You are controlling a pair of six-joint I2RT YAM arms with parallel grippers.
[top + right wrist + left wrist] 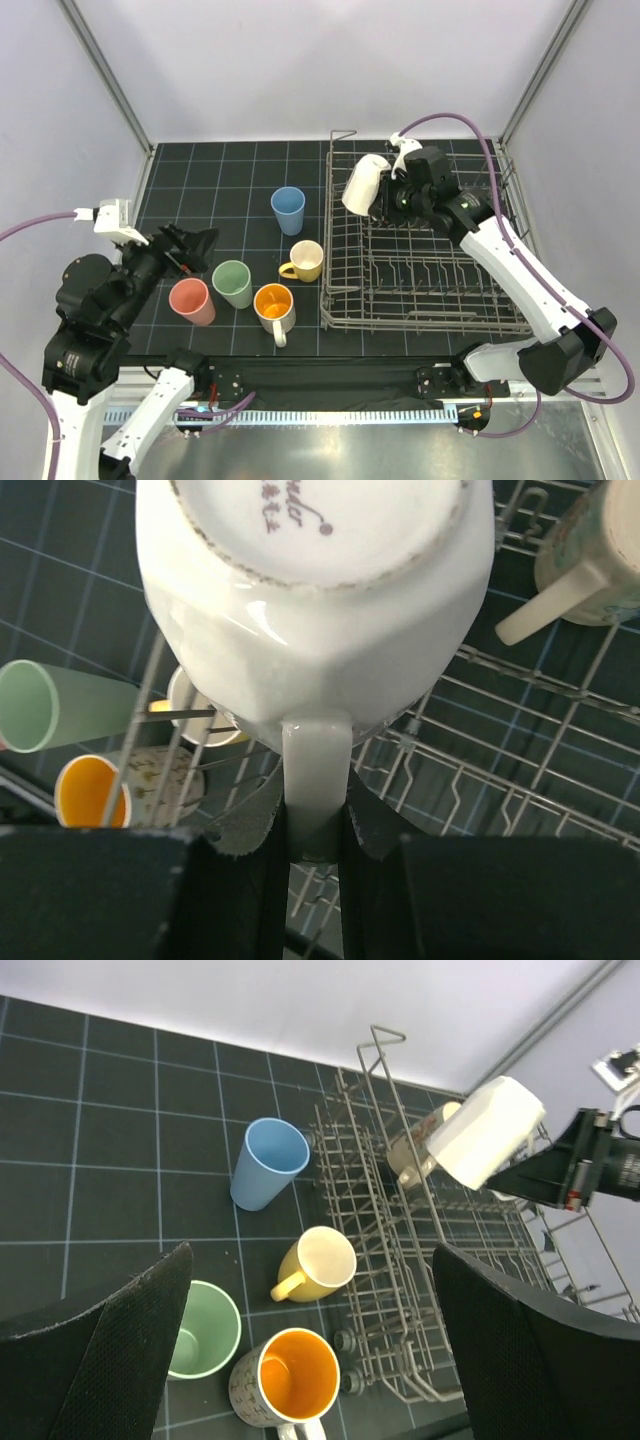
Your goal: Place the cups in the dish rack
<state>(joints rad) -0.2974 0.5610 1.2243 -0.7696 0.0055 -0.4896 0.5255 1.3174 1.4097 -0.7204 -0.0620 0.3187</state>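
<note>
Right gripper: from my remote seat I see its dark padded fingers clamped on the handle of a white mug, which they carry over the rack.

White mug, position: directly ahead of the fingers, base turned toward the wrist camera, body tilted above the far left corner of the dish rack. I cannot tell whether it touches the wires.

White mug, make: glossy, with faceted sides, a flat strap handle and printed lettering on its base.

Dish rack: a large rectangular basket of thin grey wire, with rows of upright tines, on the right half of the table.

In the rack: one cream patterned mug lies at the far end, just beside the held mug, handle pointing out.

Left gripper: jaws spread wide with nothing between them, hovering over the left side of the mat, high above the cups.

On the mat: five cups stand mouth up left of the rack. The blue cup is farthest, the yellow mug is nearest the rack wall, the pale green cup sits beside the pink one, and the orange-lined mug is at the front.

Mat: matte black, ruled with a pale grid.
</note>
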